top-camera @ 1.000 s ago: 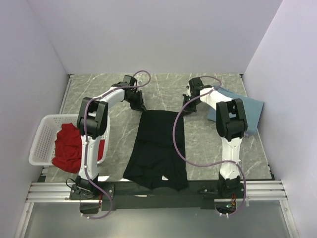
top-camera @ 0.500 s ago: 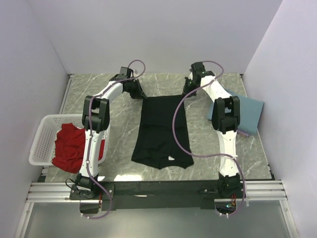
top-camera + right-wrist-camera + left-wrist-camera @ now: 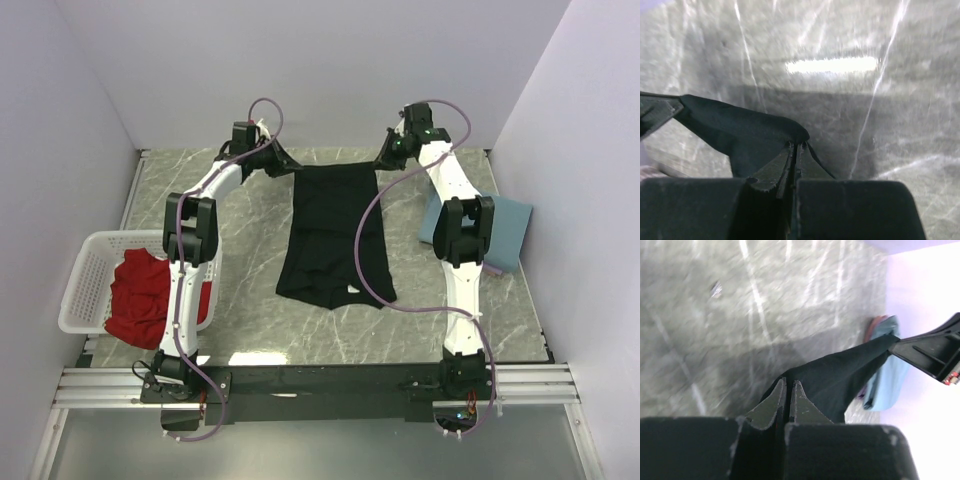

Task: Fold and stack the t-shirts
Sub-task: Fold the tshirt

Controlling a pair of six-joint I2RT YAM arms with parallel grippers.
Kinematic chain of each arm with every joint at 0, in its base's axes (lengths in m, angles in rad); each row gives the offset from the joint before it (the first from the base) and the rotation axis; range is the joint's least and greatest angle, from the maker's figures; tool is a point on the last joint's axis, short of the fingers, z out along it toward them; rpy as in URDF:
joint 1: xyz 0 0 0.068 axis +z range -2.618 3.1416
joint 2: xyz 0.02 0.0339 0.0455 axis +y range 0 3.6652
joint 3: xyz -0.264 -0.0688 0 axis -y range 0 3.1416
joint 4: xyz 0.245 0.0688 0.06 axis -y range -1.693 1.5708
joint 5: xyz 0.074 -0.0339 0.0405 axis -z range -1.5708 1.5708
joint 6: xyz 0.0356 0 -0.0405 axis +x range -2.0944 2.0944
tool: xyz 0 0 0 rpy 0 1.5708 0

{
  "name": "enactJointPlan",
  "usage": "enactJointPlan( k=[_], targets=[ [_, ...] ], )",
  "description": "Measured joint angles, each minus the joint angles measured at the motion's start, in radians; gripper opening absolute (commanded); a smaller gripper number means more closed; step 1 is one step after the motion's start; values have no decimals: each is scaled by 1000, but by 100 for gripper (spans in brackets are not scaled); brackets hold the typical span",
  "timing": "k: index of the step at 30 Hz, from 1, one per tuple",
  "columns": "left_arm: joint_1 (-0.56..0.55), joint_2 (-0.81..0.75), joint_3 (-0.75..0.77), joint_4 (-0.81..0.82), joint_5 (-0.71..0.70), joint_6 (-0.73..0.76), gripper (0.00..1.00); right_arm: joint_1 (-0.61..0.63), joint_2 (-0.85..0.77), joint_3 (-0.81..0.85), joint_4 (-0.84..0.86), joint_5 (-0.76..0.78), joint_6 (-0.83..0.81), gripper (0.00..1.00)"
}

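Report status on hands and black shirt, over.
Left hand, right hand shut on far corners of black shirt. Far edge taut, near hem on table. Red shirt, blue shirt off to sides.

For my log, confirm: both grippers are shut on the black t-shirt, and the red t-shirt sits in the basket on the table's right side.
Wrong side: the top view shows the basket holding the red t-shirt on the left. The rest holds.
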Motion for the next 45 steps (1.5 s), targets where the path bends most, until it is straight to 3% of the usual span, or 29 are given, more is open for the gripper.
enactJointPlan(
  k=[9,18,34,45],
  targets=[
    [0,-57,-5,58,15,-26,0,-16,-18,-2,72,-55,30,0],
    [0,-271,-86,87,37,-5,0,-16,-214,-146,150,-74,23,0],
    [-41,-602,-618,18,20,183,0,33,-575,-779,300,-52,-63,0],
    [-75,-737,-789,-21,-35,230,0,56,-713,-985,332,-43,-78,0]
  ],
)
